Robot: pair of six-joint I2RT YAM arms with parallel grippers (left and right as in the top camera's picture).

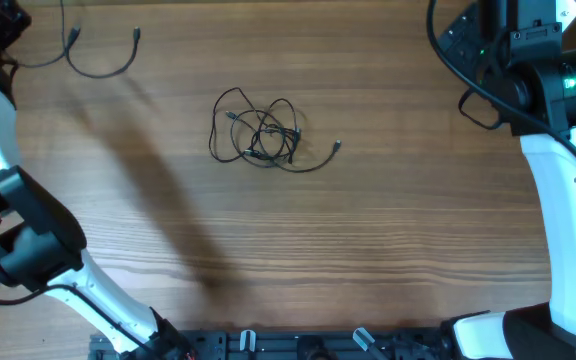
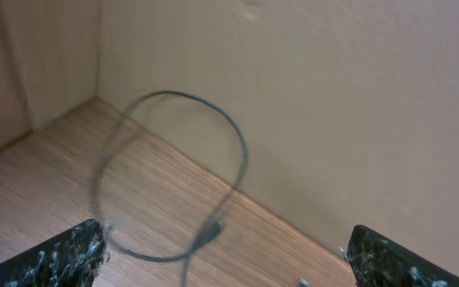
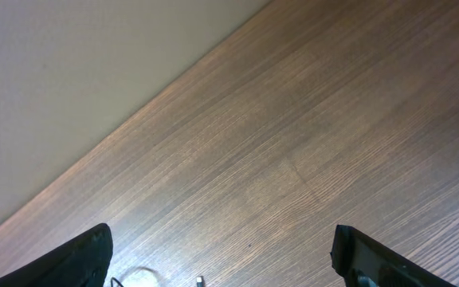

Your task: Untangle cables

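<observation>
About the middle of the tabletop [image 1: 388,240], a little left and toward the far side, lie the cables [image 1: 258,135]: thin black cords knotted into a small loose nest, several round loops crossing over a denser dark core; one strand trails out to the right and ends in a small silvery plug [image 1: 337,146]; how many cords are in there I cannot count.

Farther off, near the far left corner, a loose cable [image 1: 103,58] lies well apart from the nest, sagging in a shallow U with both ends turned up.

The left gripper [image 2: 225,239] stands spread wide, only its speckled black fingertips showing at the bottom corners of its wrist view, nothing pinched between them; beyond them a curled cord [image 2: 241,159] makes one open loop before the wall [image 2: 333,96]; it is smeared with blur, so I cannot tell whether it rests on the wood or brushes the left fingertip.

The right gripper [image 3: 221,247] is also spread wide over bare wood grain, holding nothing; at the very bottom edge of its view a pale blob [image 3: 138,278] and a small metallic tip [image 3: 200,281] are cut off, too little to name.

From overhead both grippers are largely cropped at the far corners; their jaws cannot be made out there.
</observation>
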